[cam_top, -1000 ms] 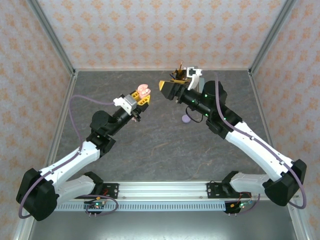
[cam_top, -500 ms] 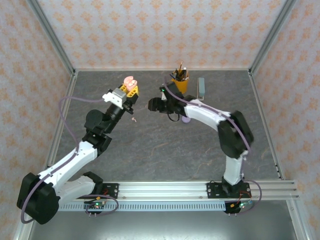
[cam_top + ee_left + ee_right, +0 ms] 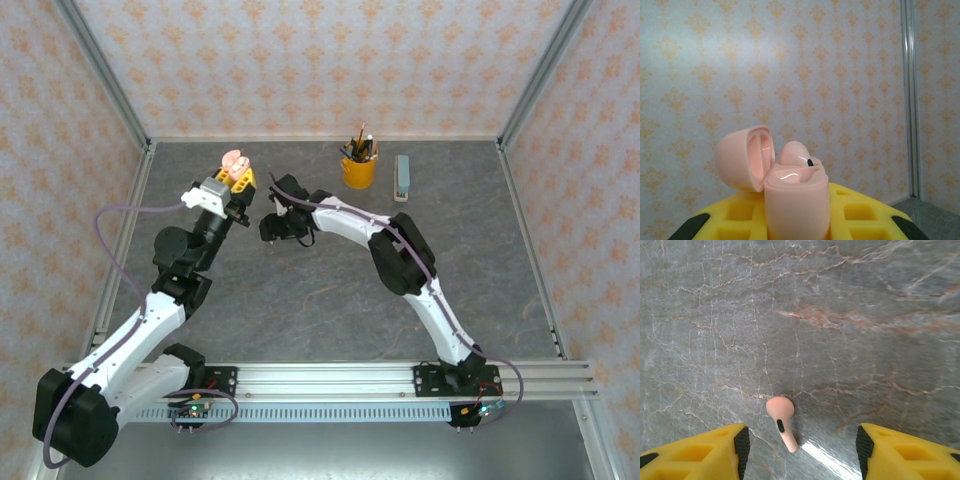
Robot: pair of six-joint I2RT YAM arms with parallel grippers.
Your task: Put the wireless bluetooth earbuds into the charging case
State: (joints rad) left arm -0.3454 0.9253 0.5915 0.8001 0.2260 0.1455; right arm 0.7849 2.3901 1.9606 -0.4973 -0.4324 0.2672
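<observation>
Top camera first: left fingers (image 3: 241, 180) are up off the grey counter (image 3: 330, 290), well left of the yellow pen cup (image 3: 358, 171), pinching the pink charging case (image 3: 234, 161) with its lid flipped open. The right arm (image 3: 345, 220) reaches across, so its wrist also sits left of the pen cup, closer to it than the case is, and points down at the counter. A grey stapler lies just right of the pen cup.

Left wrist cam: the case is clamped upright between the two yellow fingers, with the lid hinged open to one side and the wallpaper behind it. One pale pink seated earbud (image 3: 794, 152) is already in the case, its rounded head poking above the rim.

Right wrist cam: right fingers (image 3: 700, 452) are spread wide, low over the counter. The loose earbud (image 3: 780, 421), also pale pink, lies flat between them, touching neither, with its stem pointing back toward the camera.
</observation>
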